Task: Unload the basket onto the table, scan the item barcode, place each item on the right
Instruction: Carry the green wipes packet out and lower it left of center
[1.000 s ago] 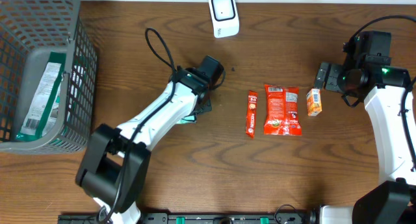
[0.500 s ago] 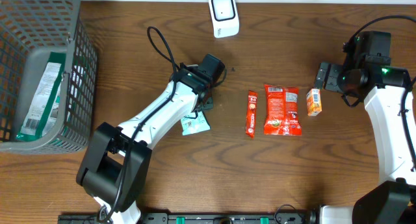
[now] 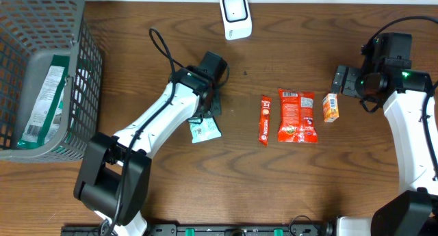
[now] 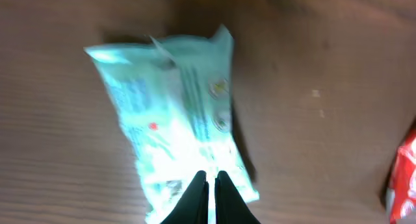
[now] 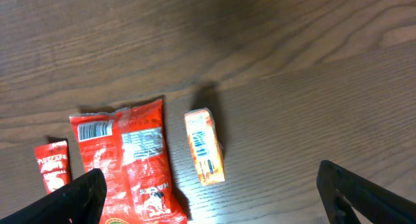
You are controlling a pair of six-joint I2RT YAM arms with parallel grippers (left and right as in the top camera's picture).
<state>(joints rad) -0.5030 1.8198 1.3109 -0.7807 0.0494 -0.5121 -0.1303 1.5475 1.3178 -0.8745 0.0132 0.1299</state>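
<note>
Basket point(image 3: 90, 72) holds green-white packet point(image 3: 42, 102); left hand point(image 4: 211, 182) closed; right hand point(image 3: 340, 80) wide open.

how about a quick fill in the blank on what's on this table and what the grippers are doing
1. The left gripper, poised over the pale green packet, has its jaws ____.
2. Just right of the red pouch lies a small ____ carton.
3. The right gripper holds nothing, and its jaws stand ____.

Missing words: shut; orange; open
</note>
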